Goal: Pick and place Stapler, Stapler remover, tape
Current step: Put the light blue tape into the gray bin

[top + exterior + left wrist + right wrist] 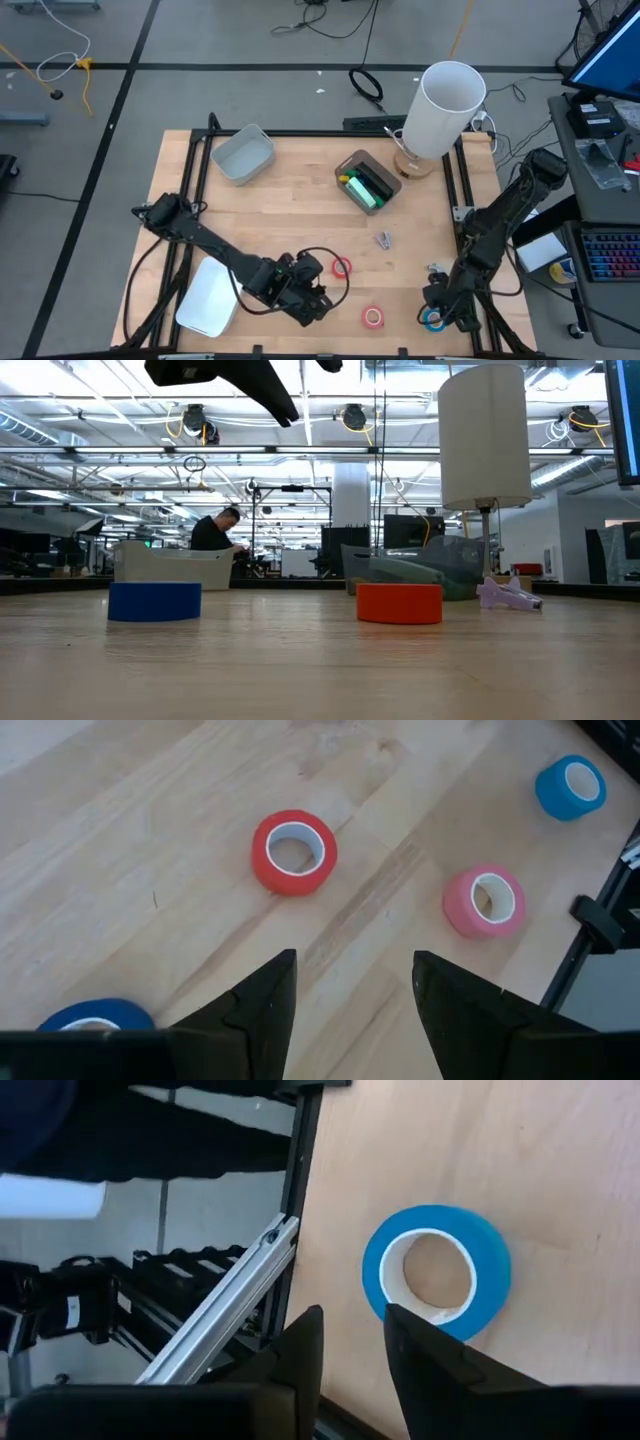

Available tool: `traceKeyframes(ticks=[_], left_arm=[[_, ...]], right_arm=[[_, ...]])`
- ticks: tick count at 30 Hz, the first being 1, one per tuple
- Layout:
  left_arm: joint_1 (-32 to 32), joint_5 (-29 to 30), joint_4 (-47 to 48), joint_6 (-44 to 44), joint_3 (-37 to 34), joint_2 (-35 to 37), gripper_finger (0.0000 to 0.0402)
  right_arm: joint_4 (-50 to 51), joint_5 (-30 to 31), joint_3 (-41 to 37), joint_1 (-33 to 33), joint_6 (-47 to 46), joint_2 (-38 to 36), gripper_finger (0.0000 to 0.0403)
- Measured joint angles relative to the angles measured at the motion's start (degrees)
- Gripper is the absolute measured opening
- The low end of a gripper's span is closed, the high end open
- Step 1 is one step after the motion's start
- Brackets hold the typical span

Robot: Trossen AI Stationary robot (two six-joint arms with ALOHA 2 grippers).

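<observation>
Wooden table (300,215), grey bin (243,154), lamp (440,112)

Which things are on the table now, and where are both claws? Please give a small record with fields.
left claw: open, empty, above the wood near the red tape roll
right claw: jaws narrow, at the rim of a blue tape roll, grip not confirmed
other tape: pink roll
grey bin: far left, looks empty
dark tray: holds green items
lamp: far right corner
</observation>
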State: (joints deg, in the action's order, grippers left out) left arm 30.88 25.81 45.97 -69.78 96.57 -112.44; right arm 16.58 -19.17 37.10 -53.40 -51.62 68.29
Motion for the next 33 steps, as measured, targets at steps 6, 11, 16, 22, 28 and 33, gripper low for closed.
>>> traceKeyframes(ticks=[6,11,16,22,28,33], left_arm=[[0.78,1.55,0.0,-0.92,0.0,0.0,0.0198],[0.8,1.74,0.0,-0.98,0.0,0.0,0.0198],[0.78,1.74,0.0,-1.07,0.0,0.0,0.0198],[0.78,1.74,0.0,-1.05,0.0,-0.02,0.0198],[0.75,1.78,0.02,-0.85,0.0,-0.02,0.0198],[0.64,1.81,0.02,-0.65,0.0,-0.02,0.0198]], right_arm=[[3.52,4.2,0.02,-0.01,-3.71,0.0,0.008],[4.28,4.12,0.02,0.84,-4.1,0.0,0.0073],[4.29,4.12,0.02,0.84,-3.44,0.0,0.0073],[6.72,5.8,0.0,1.42,-3.33,0.0,0.0084],[6.81,5.77,0.02,1.46,-3.25,0.0,0.0134],[6.81,5.69,0.0,1.46,-3.33,0.0,0.0173]])
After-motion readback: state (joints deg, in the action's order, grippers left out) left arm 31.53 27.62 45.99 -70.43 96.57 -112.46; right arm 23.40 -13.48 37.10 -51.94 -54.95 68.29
